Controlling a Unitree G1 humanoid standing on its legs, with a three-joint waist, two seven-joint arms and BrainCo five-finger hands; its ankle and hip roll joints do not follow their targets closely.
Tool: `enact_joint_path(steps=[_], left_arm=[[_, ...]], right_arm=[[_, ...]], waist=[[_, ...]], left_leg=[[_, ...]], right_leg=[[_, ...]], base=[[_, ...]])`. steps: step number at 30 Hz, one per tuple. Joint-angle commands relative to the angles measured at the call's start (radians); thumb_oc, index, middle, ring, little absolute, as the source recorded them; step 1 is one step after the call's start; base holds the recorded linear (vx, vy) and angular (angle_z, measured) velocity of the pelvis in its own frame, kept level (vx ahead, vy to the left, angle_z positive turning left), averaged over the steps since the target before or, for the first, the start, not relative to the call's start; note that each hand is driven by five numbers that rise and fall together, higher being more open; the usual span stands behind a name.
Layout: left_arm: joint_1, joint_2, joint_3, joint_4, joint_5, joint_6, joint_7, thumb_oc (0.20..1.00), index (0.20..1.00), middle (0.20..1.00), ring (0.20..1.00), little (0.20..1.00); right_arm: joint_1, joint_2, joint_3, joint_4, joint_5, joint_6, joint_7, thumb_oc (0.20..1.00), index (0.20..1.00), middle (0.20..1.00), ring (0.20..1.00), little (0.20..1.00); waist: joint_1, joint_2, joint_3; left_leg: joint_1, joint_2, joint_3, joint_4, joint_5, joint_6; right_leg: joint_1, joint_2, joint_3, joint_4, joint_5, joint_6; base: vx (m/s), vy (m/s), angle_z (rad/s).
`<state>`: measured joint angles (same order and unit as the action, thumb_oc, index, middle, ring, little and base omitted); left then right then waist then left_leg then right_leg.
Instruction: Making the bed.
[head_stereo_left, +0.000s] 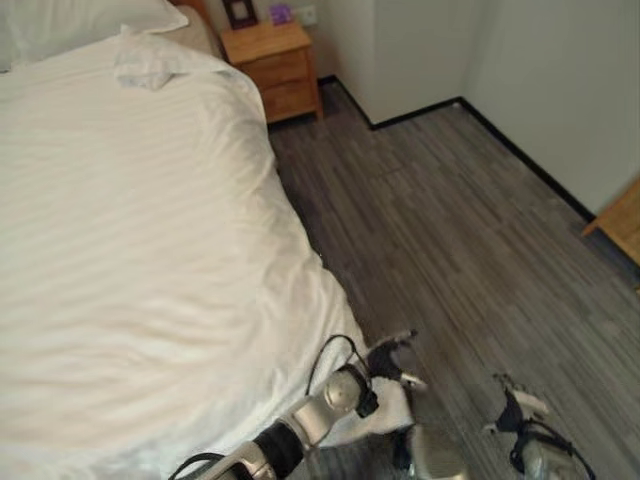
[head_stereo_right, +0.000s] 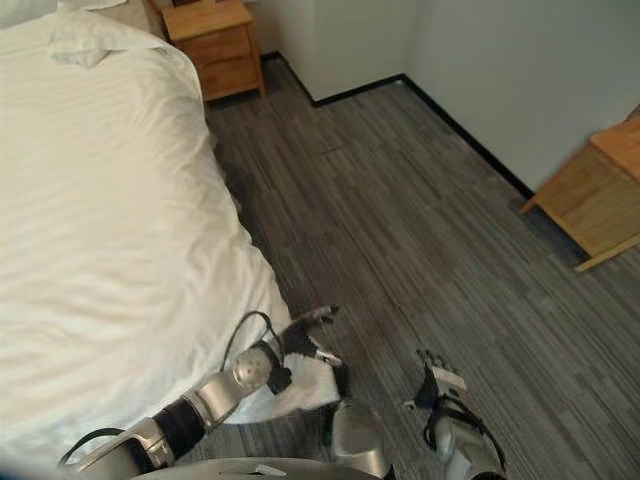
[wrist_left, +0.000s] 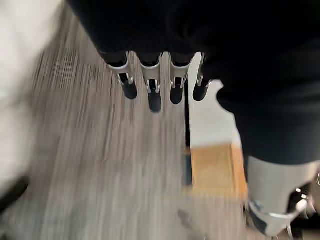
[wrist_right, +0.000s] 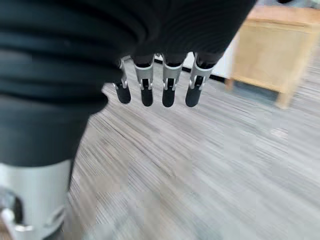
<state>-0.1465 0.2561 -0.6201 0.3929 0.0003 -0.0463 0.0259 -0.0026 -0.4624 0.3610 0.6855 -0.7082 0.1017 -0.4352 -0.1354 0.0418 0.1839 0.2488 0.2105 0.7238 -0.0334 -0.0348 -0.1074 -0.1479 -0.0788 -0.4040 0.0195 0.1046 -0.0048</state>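
The bed (head_stereo_left: 150, 230) carries a smooth white striped duvet, with a pillow (head_stereo_left: 80, 20) at its head and a rumpled fold of cloth (head_stereo_left: 150, 65) beside it. The duvet's foot corner (head_stereo_right: 300, 385) hangs down toward the floor. My left hand (head_stereo_left: 393, 360) hovers just off that corner, and its fingers (wrist_left: 155, 95) are straight over the floor with nothing in them. My right hand (head_stereo_left: 520, 410) hangs further right above the floor, apart from the bed, its fingers (wrist_right: 167, 90) straight and empty.
A wooden nightstand (head_stereo_left: 275, 65) stands by the head of the bed against the wall. Another piece of wooden furniture (head_stereo_right: 595, 195) sits at the right wall. Grey striped floor (head_stereo_left: 450, 230) runs between the bed and the walls.
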Motion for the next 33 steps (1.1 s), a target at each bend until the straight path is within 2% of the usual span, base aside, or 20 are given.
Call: enact_joint_path(steps=[1,3,5,6,7,9,10,12,13,14,18,19,23,24,25,26,27,28,30,33], left_arm=[[0.083,0.054,0.079,-0.098,-0.096,-0.055,0.064,1.0,1.0,1.0,1.0,1.0],[0.166,0.109,0.198,-0.16,-0.162,-0.055,0.065,1.0,1.0,1.0,1.0,1.0],[0.221,0.11,0.274,-0.192,-0.237,-0.063,0.088,1.0,1.0,1.0,1.0,1.0],[0.263,0.098,0.343,-0.182,-0.284,-0.088,0.112,1.0,1.0,1.0,1.0,1.0],[0.3,0.118,0.406,-0.239,-0.283,-0.079,0.135,1.0,1.0,1.0,1.0,1.0],[0.323,0.089,0.46,-0.245,-0.31,-0.083,0.152,1.0,1.0,1.0,1.0,1.0],[0.395,0.064,0.567,-0.279,-0.301,-0.081,0.215,1.0,1.0,1.0,1.0,1.0],[0.407,0.046,0.604,-0.294,-0.31,-0.104,0.247,1.0,1.0,1.0,1.0,1.0],[0.468,0.034,0.683,-0.331,-0.285,-0.116,0.268,1.0,1.0,1.0,1.0,1.0],[0.475,0.03,0.713,-0.342,-0.282,-0.118,0.283,1.0,1.0,1.0,1.0,1.0],[0.462,0.035,0.801,-0.324,-0.276,-0.122,0.321,1.0,1.0,1.0,1.0,1.0],[0.464,0.039,0.838,-0.323,-0.283,-0.124,0.327,1.0,1.0,1.0,1.0,1.0],[0.445,0.058,0.854,-0.298,-0.312,-0.116,0.316,1.0,1.0,1.0,1.0,1.0],[0.434,0.065,0.842,-0.284,-0.315,-0.115,0.319,1.0,1.0,1.0,1.0,1.0],[0.4,0.093,0.791,-0.256,-0.323,-0.118,0.312,1.0,1.0,1.0,1.0,1.0],[0.386,0.093,0.776,-0.228,-0.36,-0.123,0.306,1.0,1.0,1.0,1.0,1.0],[0.386,0.093,0.776,-0.228,-0.36,-0.123,0.306,1.0,1.0,1.0,1.0,1.0],[0.395,0.102,0.787,-0.227,-0.417,-0.124,0.28,1.0,1.0,1.0,1.0,1.0],[0.396,0.098,0.767,-0.222,-0.424,-0.128,0.278,1.0,1.0,1.0,1.0,1.0],[0.418,0.091,0.726,-0.168,-0.438,-0.126,0.198,1.0,1.0,1.0,1.0,1.0]], right_arm=[[-0.007,-0.004,0.007,-0.058,-0.006,-0.01,-0.049,1.0,1.0,1.0,1.0,1.0],[0.029,-0.041,-0.025,-0.214,0.024,-0.044,0.022,1.0,1.0,1.0,1.0,1.0],[0.053,-0.059,-0.039,-0.285,0.065,-0.081,0.002,1.0,1.0,1.0,1.0,1.0],[0.106,-0.021,-0.057,-0.224,0.251,-0.178,0.108,1.0,1.0,1.0,1.0,1.0],[0.058,-0.131,-0.094,-0.486,0.165,-0.153,0.064,1.0,1.0,1.0,1.0,1.0],[0.076,-0.135,-0.124,-0.555,0.2,-0.136,0.111,1.0,1.0,1.0,1.0,1.0],[0.081,-0.169,-0.213,-0.75,0.277,-0.156,0.094,1.0,1.0,1.0,1.0,1.0],[0.074,-0.138,-0.171,-0.629,0.288,-0.18,0.09,1.0,1.0,1.0,1.0,1.0],[0.054,-0.122,-0.182,-0.671,0.322,-0.196,0.12,0.517,0.517,0.517,0.517,0.517],[0.045,-0.112,-0.186,-0.698,0.365,-0.197,0.143,0.2,0.2,0.2,0.2,0.2],[0.004,-0.084,-0.191,-0.716,0.492,-0.197,0.187,0.2,0.2,0.2,0.2,0.2],[-0.026,-0.026,-0.18,-0.726,0.631,-0.215,0.225,0.2,0.2,0.2,0.2,0.2],[-0.115,0.078,-0.159,-0.718,0.849,-0.244,0.283,0.2,0.2,0.2,0.2,0.2],[-0.136,0.108,-0.151,-0.709,0.909,-0.259,0.284,0.2,0.2,0.2,0.2,0.2],[-0.144,0.127,-0.15,-0.704,1.018,-0.281,0.31,0.2,0.2,0.2,0.2,0.2],[-0.131,0.137,-0.157,-0.682,1.077,-0.3,0.286,0.2,0.2,0.2,0.2,0.2],[-0.131,0.137,-0.157,-0.682,1.077,-0.3,0.286,0.2,0.2,0.2,0.2,0.2],[-0.235,0.247,-0.138,-0.635,1.279,-0.349,0.316,0.2,0.2,0.2,0.2,0.2],[-0.241,0.268,-0.157,-0.613,1.321,-0.356,0.309,0.2,0.2,0.2,0.2,0.2],[-0.234,0.353,-0.207,-0.491,1.435,-0.412,0.292,0.2,0.2,0.2,0.2,0.2]], waist=[[0.01,-0.036,-0.035],[0.01,-0.019,-0.036],[0.024,0.005,-0.027],[0.037,0.016,-0.016],[0.052,0.01,-0.014],[0.056,0.003,-0.016],[0.079,-0.006,-0.017],[0.095,-0.009,-0.018],[0.12,-0.012,-0.03],[0.133,-0.016,-0.037],[0.171,-0.032,-0.048],[0.207,-0.041,-0.055],[0.239,-0.07,-0.036],[0.243,-0.077,-0.031],[0.207,-0.088,-0.02],[0.195,-0.092,-0.012],[0.196,-0.092,-0.012],[0.252,-0.093,-0.006],[0.254,-0.094,-0.003],[0.288,-0.074,-0.009]], left_leg=[[-0.071,0.008,-0.071,-0.046,0.024,0.001],[-0.059,0.051,-0.064,-0.041,0.08,-0.033],[-0.075,0.083,-0.1,-0.021,0.151,-0.057],[-0.101,0.094,-0.138,-0.011,0.228,-0.084],[-0.125,0.095,-0.182,-0.012,0.246,-0.095],[-0.144,0.088,-0.219,-0.012,0.239,-0.079],[-0.144,0.073,-0.212,0.048,0.18,-0.063],[-0.154,0.069,-0.131,0.11,0.143,-0.047],[-0.15,0.054,-0.1,0.083,0.11,-0.035],[-0.146,0.034,-0.118,0.066,0.084,-0.024],[-0.139,-0.011,-0.194,0.009,0.057,0.003],[-0.132,-0.034,-0.228,-0.016,0.043,0.018],[-0.133,-0.082,-0.316,-0.046,0.02,0.044],[-0.141,-0.083,-0.341,-0.049,0.016,0.049],[-0.157,-0.083,-0.396,-0.049,0.031,0.045],[-0.175,-0.087,-0.419,-0.049,0.047,0.048],[-0.175,-0.087,-0.419,-0.049,0.047,0.048],[-0.185,-0.095,-0.454,-0.054,0.031,0.052],[-0.192,-0.097,-0.475,-0.054,0.029,0.053],[-0.201,-0.114,-0.477,-0.054,0.031,0.051]], right_leg=[[0.133,-0.193,0.056,-0.105,-0.046,0.2],[0.149,-0.15,0.064,-0.107,-0.08,0.177],[0.177,-0.121,0.049,-0.107,-0.112,0.158],[0.189,-0.108,0.046,-0.107,-0.12,0.15],[0.195,-0.121,0.028,-0.107,-0.128,0.147],[0.199,-0.127,0.013,-0.107,-0.133,0.139],[0.22,-0.136,-0.056,-0.107,-0.128,0.131],[0.243,-0.138,-0.12,-0.098,-0.143,0.106],[0.267,-0.14,-0.166,-0.096,-0.137,0.106],[0.281,-0.146,-0.181,-0.094,-0.128,0.113],[0.323,-0.194,-0.26,-0.037,-0.116,0.133],[0.33,-0.227,-0.296,0.017,-0.111,0.142],[0.291,-0.304,-0.278,0.17,-0.068,0.189],[0.276,-0.296,-0.229,0.184,-0.07,0.191],[0.241,-0.213,-0.07,0.184,-0.154,0.155],[0.203,-0.147,0.057,0.129,-0.192,0.143],[0.202,-0.147,0.058,0.129,-0.192,0.143],[0.233,-0.182,0.062,0.109,-0.14,0.153],[0.237,-0.178,0.053,0.115,-0.159,0.141],[0.283,-0.167,-0.037,0.042,-0.17,0.145]], base=[[0.06,-0.346,-0.41],[0.05,-0.348,-0.24],[0.01,-0.262,-0.08],[-0.03,-0.157,0.02],[-0.07,-0.112,0.12],[-0.1,-0.114,0.4],[-0.17,-0.16,0.64],[-0.15,-0.131,0.86],[-0.03,0.001,1.42],[0.01,0.036,1.8],[0.03,0.161,1.12],[0.04,0.18,1.04],[0.07,0.118,1.04],[0.02,-0.037,1.55],[-0.02,-0.029,1.93],[-0.03,-0.012,1.91],[0.02,-0.063,2.17],[0.06,-0.088,1.96],[0.05,-0.05,0.6],[0.1,-0.013,0.25]])
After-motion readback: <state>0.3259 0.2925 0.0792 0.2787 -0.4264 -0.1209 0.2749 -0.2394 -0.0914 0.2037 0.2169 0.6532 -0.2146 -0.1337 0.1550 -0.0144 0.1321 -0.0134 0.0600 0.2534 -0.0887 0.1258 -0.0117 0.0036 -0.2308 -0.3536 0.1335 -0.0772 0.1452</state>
